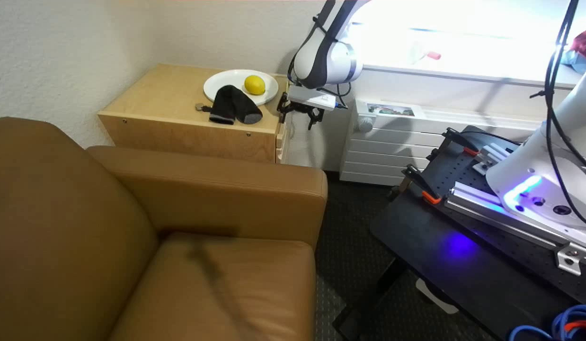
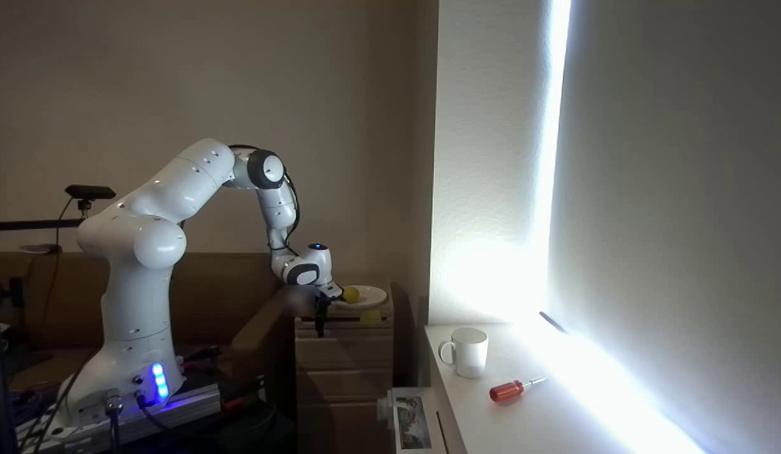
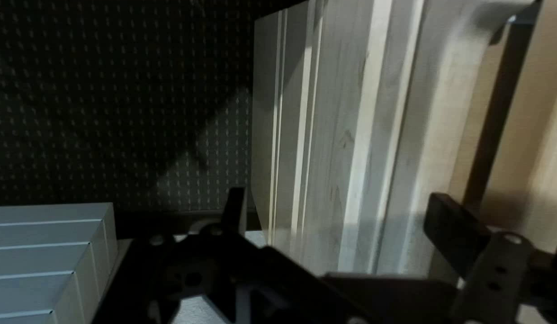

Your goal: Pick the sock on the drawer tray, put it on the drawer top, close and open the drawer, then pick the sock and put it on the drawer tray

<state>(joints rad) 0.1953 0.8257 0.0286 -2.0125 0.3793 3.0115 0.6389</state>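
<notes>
A black sock [image 1: 228, 103], bent double, lies on the tan drawer top [image 1: 160, 90], partly in front of a white plate [image 1: 230, 77] bearing a yellow fruit [image 1: 254, 85]. The robot's hand [image 1: 296, 125], empty, fingers spread wide, hangs near the cabinet's [image 1: 189, 139] edge, beside a brown couch [image 1: 212, 194].

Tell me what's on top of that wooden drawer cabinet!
A white plate holding a lemon, a black sock hiding part of the plate's edge, and a small object I can't name. Anything under the plate or sock is covered from view.
</notes>
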